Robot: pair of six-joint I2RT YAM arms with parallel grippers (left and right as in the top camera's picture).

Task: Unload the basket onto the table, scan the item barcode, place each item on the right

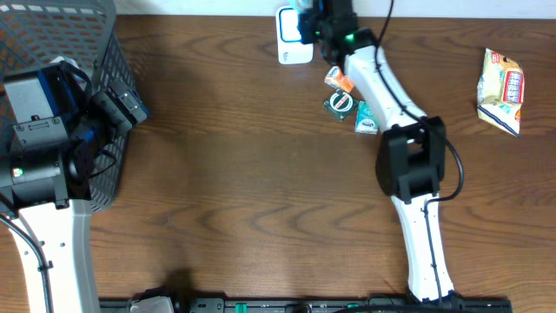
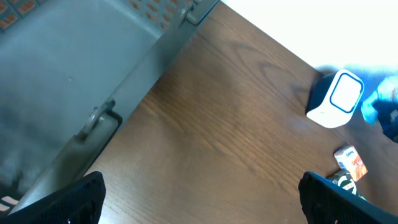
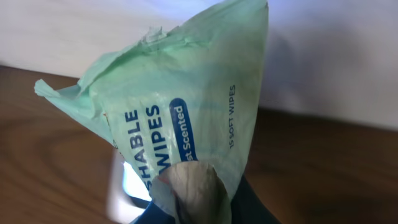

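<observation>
1. Brown wood surface [image 1: 243,174], with the scanner [image 1: 294,36] at its far edge.
2. Right hand [image 1: 317,22] is right by the scanner, clamped on the wipes pack [image 3: 186,106]. I'd say it's being carried away from the scanner to be put down.
3. Left hand [image 2: 199,205] waits well away from the scanner, over the basket [image 1: 95,52], fingers wide apart and empty.
4. Right wrist view reads the pack's print, though no barcode shows. Overhead barely shows the pack. Left wrist view shows the scanner's face.

Open tabletop [image 1: 261,174] between basket [image 1: 117,78] and packets [image 1: 340,104]
</observation>
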